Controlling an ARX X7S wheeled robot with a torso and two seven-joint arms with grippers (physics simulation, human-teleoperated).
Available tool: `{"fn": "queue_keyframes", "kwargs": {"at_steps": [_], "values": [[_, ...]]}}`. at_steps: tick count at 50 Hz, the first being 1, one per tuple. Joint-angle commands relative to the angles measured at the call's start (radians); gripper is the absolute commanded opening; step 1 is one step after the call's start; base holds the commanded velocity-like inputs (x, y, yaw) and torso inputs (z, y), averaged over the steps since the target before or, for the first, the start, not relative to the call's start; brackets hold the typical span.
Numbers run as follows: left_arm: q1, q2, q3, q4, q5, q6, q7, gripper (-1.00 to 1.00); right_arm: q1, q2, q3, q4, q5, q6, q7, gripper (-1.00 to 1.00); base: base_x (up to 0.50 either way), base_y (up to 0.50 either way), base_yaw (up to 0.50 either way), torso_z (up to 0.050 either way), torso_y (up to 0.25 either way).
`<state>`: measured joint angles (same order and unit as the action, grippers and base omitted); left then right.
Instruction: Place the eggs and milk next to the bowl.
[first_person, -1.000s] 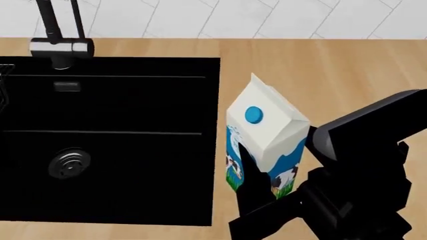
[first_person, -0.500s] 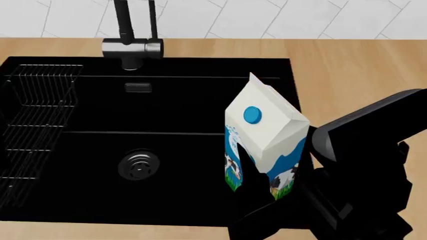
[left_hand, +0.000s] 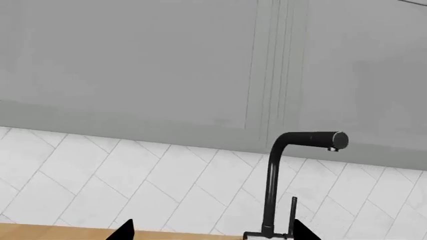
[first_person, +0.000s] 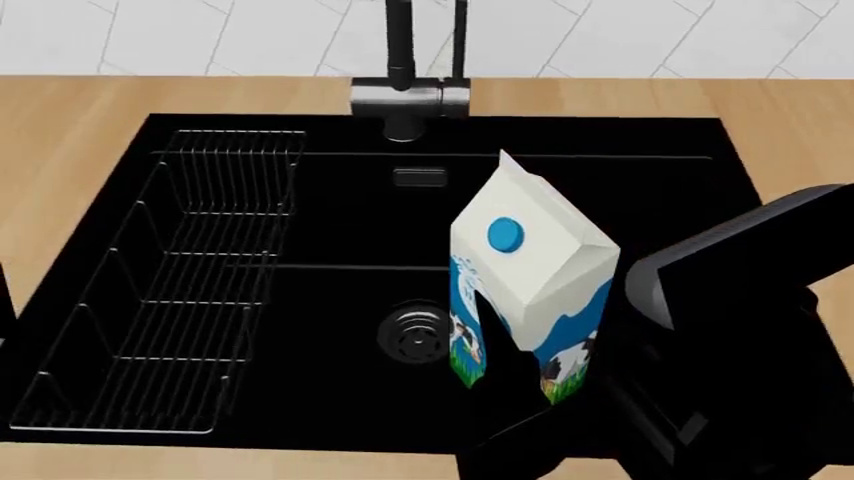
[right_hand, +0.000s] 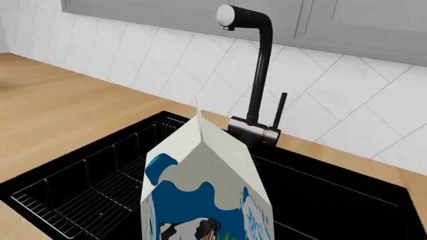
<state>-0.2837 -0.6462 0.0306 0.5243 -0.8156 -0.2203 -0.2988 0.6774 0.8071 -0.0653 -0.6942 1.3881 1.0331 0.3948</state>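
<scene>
The milk (first_person: 534, 265) is a white gable-top carton with a blue cap, cows and grass. It hangs upright over the black sink, held at its base, with my right gripper (first_person: 523, 372) shut on it. One dark finger (first_person: 497, 350) shows across the carton's front. In the right wrist view the milk (right_hand: 200, 190) fills the lower middle and hides the jaws. My left gripper (left_hand: 211, 232) is open, only its two dark tips showing, and nothing sits between them. The eggs and the bowl are out of view.
Below the carton lies a black sink (first_person: 334, 230) with a round drain (first_person: 414, 335) and a wire rack (first_person: 174, 300) in its left part. A black faucet (first_person: 414, 90) stands at the back edge. Wooden counter (first_person: 67, 110) surrounds the sink; white tiles rise behind.
The head view has swung left: sink, faucet and rack slid rightward in the picture. The carton kept its place in my right gripper and now hangs over the sink's middle instead of the counter.
</scene>
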Motion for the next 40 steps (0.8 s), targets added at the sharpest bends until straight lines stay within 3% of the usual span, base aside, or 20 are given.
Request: {"fn": "queue_keyframes", "kwargs": {"at_steps": [1, 40], "values": [[0.004, 0.0, -0.001, -0.003, 0.0, 0.005, 0.004, 1.0, 0.003, 0.002, 0.003, -0.009, -0.009, -0.003, -0.013, -1.0, 0.0, 0.5, 0.0, 0.0, 0.0], [-0.003, 0.004, 0.01, -0.011, 0.011, 0.012, 0.006, 1.0, 0.009, 0.011, -0.009, -0.008, -0.002, -0.009, -0.011, -1.0, 0.0, 0.5, 0.0, 0.0, 0.001]]}}
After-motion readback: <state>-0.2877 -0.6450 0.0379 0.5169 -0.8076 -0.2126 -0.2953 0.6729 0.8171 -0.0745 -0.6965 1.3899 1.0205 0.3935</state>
